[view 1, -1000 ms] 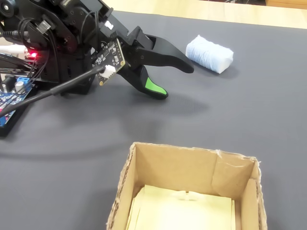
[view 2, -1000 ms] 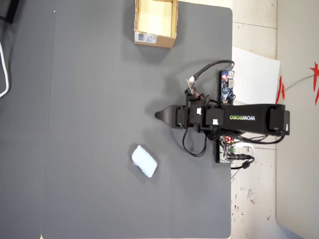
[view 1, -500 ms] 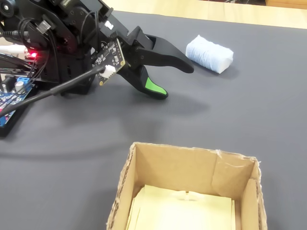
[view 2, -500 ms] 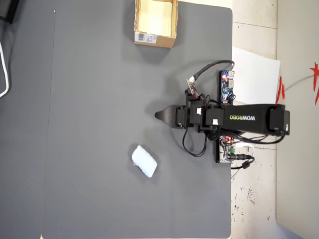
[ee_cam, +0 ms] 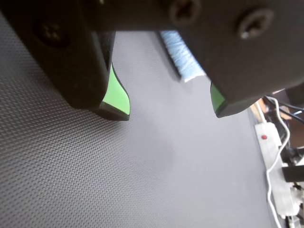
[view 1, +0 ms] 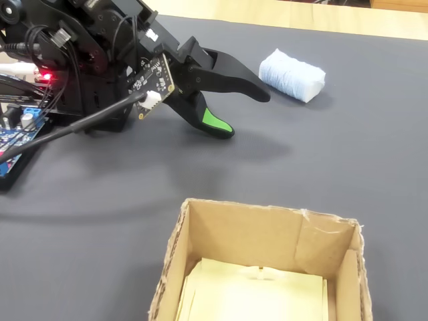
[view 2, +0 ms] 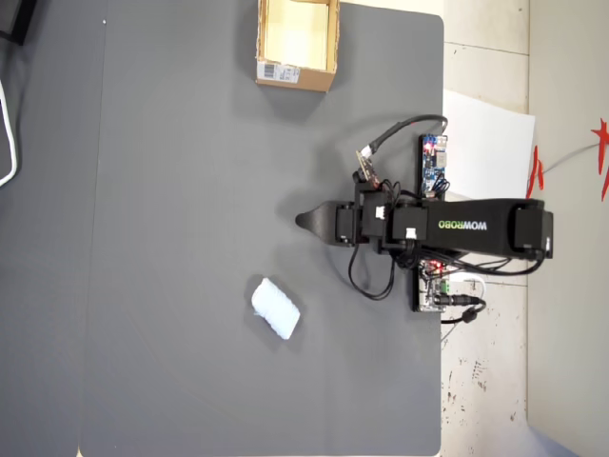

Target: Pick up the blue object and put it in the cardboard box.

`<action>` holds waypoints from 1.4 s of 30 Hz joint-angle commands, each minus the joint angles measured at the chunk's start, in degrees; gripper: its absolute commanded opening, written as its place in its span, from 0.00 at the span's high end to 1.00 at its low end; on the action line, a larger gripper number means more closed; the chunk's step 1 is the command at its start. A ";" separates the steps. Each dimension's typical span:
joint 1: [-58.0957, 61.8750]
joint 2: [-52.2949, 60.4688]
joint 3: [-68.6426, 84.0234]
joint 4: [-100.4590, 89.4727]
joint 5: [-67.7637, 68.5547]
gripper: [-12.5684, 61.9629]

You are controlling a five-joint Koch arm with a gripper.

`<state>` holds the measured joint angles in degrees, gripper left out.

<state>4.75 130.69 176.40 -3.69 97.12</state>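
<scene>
Jaws [view 1: 245, 114] parted, empty, green pads facing across a clear gap, hovering low over the dark worktop [view 2: 190, 286]. Blue object [view 2: 275, 308] lying on the worktop, well apart from the jaws, glimpsed between them in the wrist view [ee_cam: 183, 59]. Cardboard box [view 2: 296, 43] open at the far worktop edge, apart from both.

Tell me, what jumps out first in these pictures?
Probably the black arm's tool, open with bright green pads, hovering over the dark mat with nothing in it. Beyond it in the fixed view lies the pale blue object, untouched. Nearest that camera stands the open cardboard box, at the mat's far end in the overhead view.
</scene>
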 commanded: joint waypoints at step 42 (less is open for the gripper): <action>-18.72 5.01 -2.81 -1.49 -4.39 0.38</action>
<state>-12.30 130.69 175.43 -4.57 92.37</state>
